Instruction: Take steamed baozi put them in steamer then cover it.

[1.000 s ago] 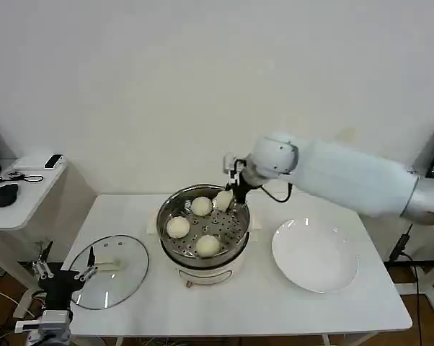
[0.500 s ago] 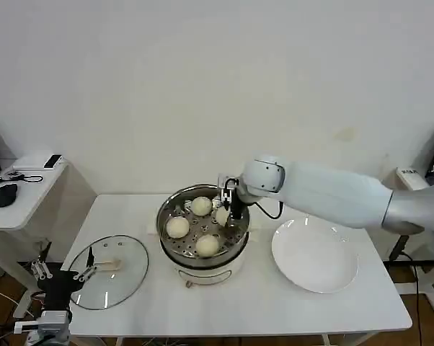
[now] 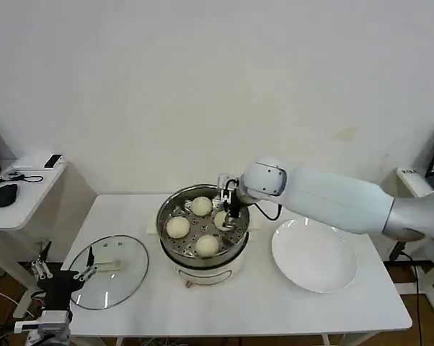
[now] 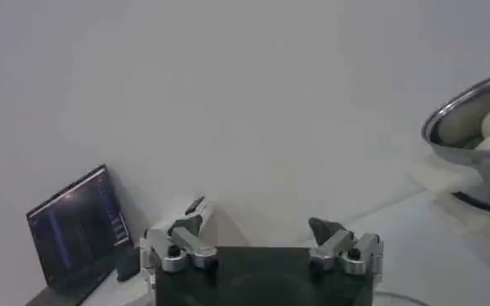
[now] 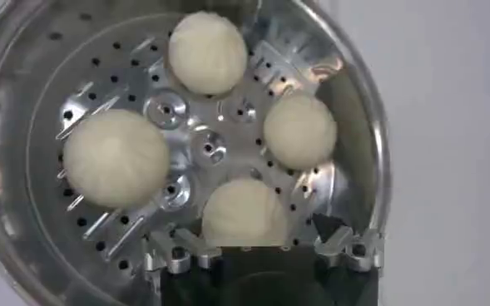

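The shiny steel steamer (image 3: 175,254) stands mid-table on its white base, with several cream-white baozi on its perforated tray (image 5: 207,150). My right gripper (image 3: 230,207) hangs just inside the steamer's far right rim, open, its fingers (image 5: 347,247) straddling one baozi (image 5: 245,212) that rests on the tray, with a gap on one side. Other baozi (image 3: 177,227) lie around it. The glass cover (image 3: 109,272) lies flat on the table's left side. My left gripper (image 3: 62,276) is parked, open, off the table's front left corner.
A white plate (image 3: 314,254) with nothing on it sits to the right of the steamer. A side table (image 3: 19,191) with a mouse and cables stands at far left. A laptop (image 4: 78,229) shows in the left wrist view, and the steamer rim (image 4: 469,108) farther off.
My right gripper came down from above the rim into the steamer with a baozi. That baozi now rests on the tray between open fingers. The left arm has not moved.
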You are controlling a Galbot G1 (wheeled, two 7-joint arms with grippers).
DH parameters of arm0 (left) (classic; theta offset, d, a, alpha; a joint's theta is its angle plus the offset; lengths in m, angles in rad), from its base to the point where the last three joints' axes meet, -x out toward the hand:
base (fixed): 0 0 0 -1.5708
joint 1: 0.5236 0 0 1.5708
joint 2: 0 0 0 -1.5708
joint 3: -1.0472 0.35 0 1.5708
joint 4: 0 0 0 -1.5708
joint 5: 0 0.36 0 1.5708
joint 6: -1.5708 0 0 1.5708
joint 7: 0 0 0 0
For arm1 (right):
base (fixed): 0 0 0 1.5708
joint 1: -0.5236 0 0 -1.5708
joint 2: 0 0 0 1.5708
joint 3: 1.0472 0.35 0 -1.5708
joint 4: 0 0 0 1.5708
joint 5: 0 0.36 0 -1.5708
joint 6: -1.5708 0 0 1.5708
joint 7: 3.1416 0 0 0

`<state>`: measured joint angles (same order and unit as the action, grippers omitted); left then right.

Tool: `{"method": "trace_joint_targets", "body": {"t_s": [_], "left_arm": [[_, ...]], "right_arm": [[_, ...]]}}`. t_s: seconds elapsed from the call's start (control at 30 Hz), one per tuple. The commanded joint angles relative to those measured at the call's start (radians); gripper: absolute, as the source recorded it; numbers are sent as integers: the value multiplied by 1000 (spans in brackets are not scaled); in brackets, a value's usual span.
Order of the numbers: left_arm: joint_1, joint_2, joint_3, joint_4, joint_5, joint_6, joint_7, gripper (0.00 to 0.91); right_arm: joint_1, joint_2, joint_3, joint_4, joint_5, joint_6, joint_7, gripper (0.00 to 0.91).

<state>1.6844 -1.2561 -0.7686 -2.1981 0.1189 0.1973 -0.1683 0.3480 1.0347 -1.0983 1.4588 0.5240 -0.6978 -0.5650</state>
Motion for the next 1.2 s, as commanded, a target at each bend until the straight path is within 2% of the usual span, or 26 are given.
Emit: {"method": "trace_joint_targets", "body": {"t_s": [0.03, 0.07, 0.13, 0.2, 0.23, 0.27, 0.37, 0.4, 0.43, 0.47, 0.53, 0.6, 0.63, 0.67, 0.8, 0.87, 0.93, 1.03, 1.1, 1.2], "left_arm": [[-3, -2, 6, 1, -5, 0, -2, 907], [-3, -2, 8, 4, -6, -1, -1, 907], [-3, -1, 13, 6, -12, -3, -4, 907], [-5, -1, 14, 13, -36, -19, -12, 907], [-5, -1, 15, 21, -38, -38, -34, 907], [-6, 0, 17, 32, -39, -67, -61, 907], [-15, 1, 17, 64, -52, -72, -91, 907], [-18, 0, 19, 73, -56, -72, -103, 907], [-19, -1, 21, 81, -56, -72, -107, 907], [-20, -2, 23, 86, -56, -72, -106, 907], [-22, 2, 34, 110, -44, -69, -101, 907], [-34, 3, 39, 144, -3, -68, -91, 907], [-42, 4, 41, 168, 19, -69, -88, 907], [-46, 6, 42, 191, 49, -71, -80, 907], [-41, 29, 41, 231, 192, -73, -47, 907], [-22, 41, 42, 238, 273, -71, -41, 907], [-1, 50, 42, 238, 365, -79, -42, 907], [27, 63, 41, 252, 509, -103, -56, 907], [38, 69, 40, 272, 649, -138, -78, 907], [49, 93, 36, 309, 789, -163, -87, 907]], "right_arm": [[-87, -116, 187, 178, -17, 18, 231, 907], [-127, -133, 225, 198, -15, 36, 299, 907], [-198, -156, 282, 218, -44, 65, 357, 907], [-318, -183, 371, 252, -42, 121, 460, 907], [-399, -193, 433, 265, -42, 168, 522, 907], [-482, -204, 510, 281, -82, 236, 566, 907], [-697, -229, 666, 308, -173, 367, 620, 907], [-819, -226, 773, 320, -223, 396, 630, 907], [-858, -223, 819, 322, -246, 433, 636, 907], [-955, -217, 913, 322, -317, 485, 662, 907], [-1116, -176, 1063, 323, -388, 532, 657, 907], [-1273, -108, 1259, 333, -490, 618, 639, 907], [-1340, -83, 1303, 338, -502, 636, 629, 907], [-1401, -42, 1407, 350, -511, 664, 605, 907], [-1597, 83, 1621, 378, -576, 788, 534, 907], [-1681, 129, 1673, 398, -546, 819, 517, 907], [-1752, 187, 1772, 409, -517, 849, 496, 907], [-1828, 237, 1830, 412, -482, 881, 475, 907], [-1865, 267, 1855, 418, -473, 886, 478, 907], [-1886, 307, 1894, 432, -512, 860, 529, 907]]}}
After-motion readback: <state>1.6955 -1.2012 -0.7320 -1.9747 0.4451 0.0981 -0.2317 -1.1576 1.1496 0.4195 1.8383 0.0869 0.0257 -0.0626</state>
